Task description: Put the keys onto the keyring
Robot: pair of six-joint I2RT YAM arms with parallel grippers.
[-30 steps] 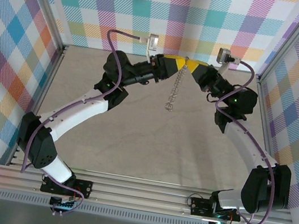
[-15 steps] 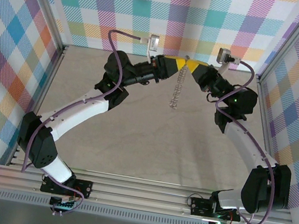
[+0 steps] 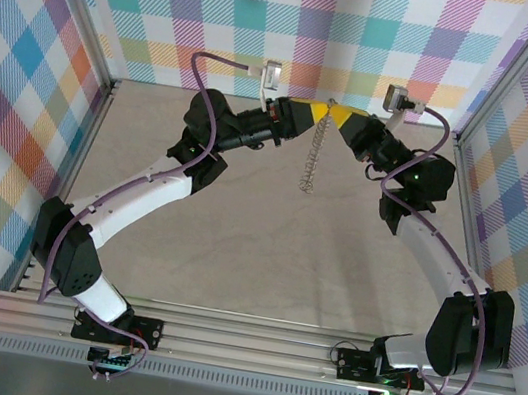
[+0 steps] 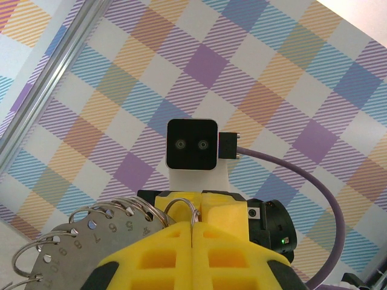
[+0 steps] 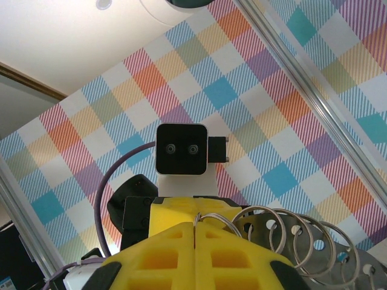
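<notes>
- Since the earlier picture from above, the keyring [image 3: 312,160] had kept its shape: then as now it hung as one narrow strand. Both arms stood where they had been.
- From above, the left gripper [image 3: 319,112] and the right gripper [image 3: 339,116] met tip to tip near the far edge of the table [image 3: 236,244]. The keyring hung from the place where they met, and its lower end reached toward the middle of the table. From this view alone I could not tell how the jaws stood.
- In the left wrist view, the yellow fingers [image 4: 151,260] of the left gripper [image 4: 193,241] were pressed together, with only a thin seam between them, and they were clamped on the keyring. One thin ring of the keyring [image 4: 180,207] rose out of that seam. To the left sat a grey metal tag [image 4: 84,248] with small holes and printed numbers, and more rings. Straight ahead was the camera [image 4: 192,144] of the other arm, with a purple cable [image 4: 302,175].
- In the right wrist view, the right gripper [image 5: 193,244] also had its jaws together, gripping a ring at the seam. A row of rings of the keyring [image 5: 284,232] ran to the right. The left arm's camera [image 5: 181,148] faced it.
</notes>
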